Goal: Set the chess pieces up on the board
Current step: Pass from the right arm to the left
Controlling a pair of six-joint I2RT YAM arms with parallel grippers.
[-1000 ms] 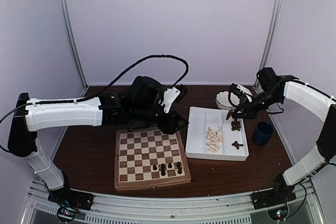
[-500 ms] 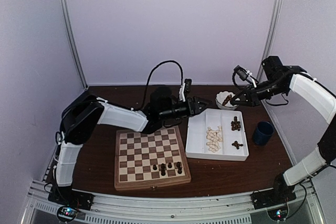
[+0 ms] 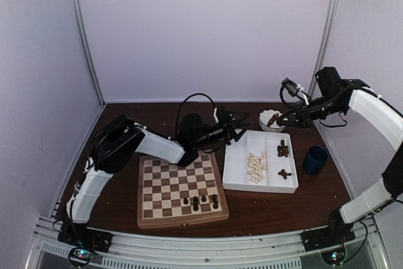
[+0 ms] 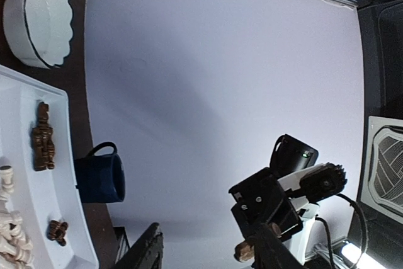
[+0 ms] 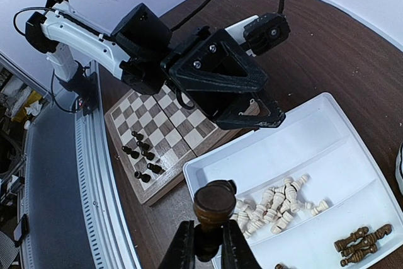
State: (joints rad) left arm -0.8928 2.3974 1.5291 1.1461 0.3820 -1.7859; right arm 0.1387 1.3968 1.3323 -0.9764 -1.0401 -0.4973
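The board (image 3: 165,187) lies at the front middle, with several dark chess pieces (image 3: 200,203) in its near right corner. Further dark pieces (image 3: 283,150) and cream pieces (image 3: 255,167) lie in a white divided tray (image 3: 238,155). My right gripper (image 5: 204,244) is shut on a dark brown chess piece (image 5: 214,206), stem between the fingers, base towards the camera. It hangs in the air by the bowl (image 3: 265,116), above the tray's far edge. My left gripper (image 3: 242,131) is open and holds nothing. It points right, level, over the gap between board and tray.
A blue cup (image 3: 314,159) stands to the right of the tray. The white scalloped bowl (image 4: 38,17) sits behind the tray. The left arm's cable (image 3: 192,102) loops above the back of the board. Walls close the table in at the back and sides.
My left arm has moved further to the right, and its gripper now points at the tray. My right gripper has risen with the dark piece.
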